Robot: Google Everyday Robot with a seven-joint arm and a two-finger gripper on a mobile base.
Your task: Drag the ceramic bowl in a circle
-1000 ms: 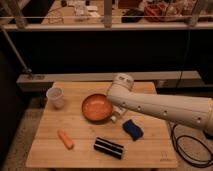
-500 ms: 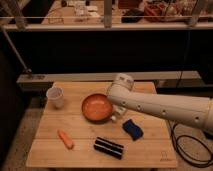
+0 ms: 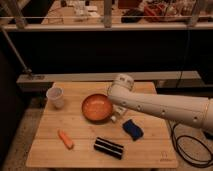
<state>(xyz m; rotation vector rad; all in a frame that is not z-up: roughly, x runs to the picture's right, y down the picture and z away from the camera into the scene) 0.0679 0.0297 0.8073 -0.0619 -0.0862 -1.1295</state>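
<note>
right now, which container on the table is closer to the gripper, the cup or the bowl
The orange-brown ceramic bowl: the gripper sits at its right rim, while the white cup stands well apart to the bowl's left.

The light wooden plank table (image 3: pixel 145 150) in front of me stands on a speckled grey floor (image 3: pixel 14 142), where a black cable (image 3: pixel 186 150) loops at the right. Just behind the table runs a pale horizontal ledge (image 3: pixel 80 80), and a slanted metal bar (image 3: pixel 14 47) comes down to a bracket on its left end. Above the ledge I face a dark wall panel (image 3: pixel 100 52), topped by a white framed railing (image 3: pixel 107 22). Beyond the railing the far room (image 3: pixel 85 7) is brightly lit and cluttered; my side is dim.
</note>
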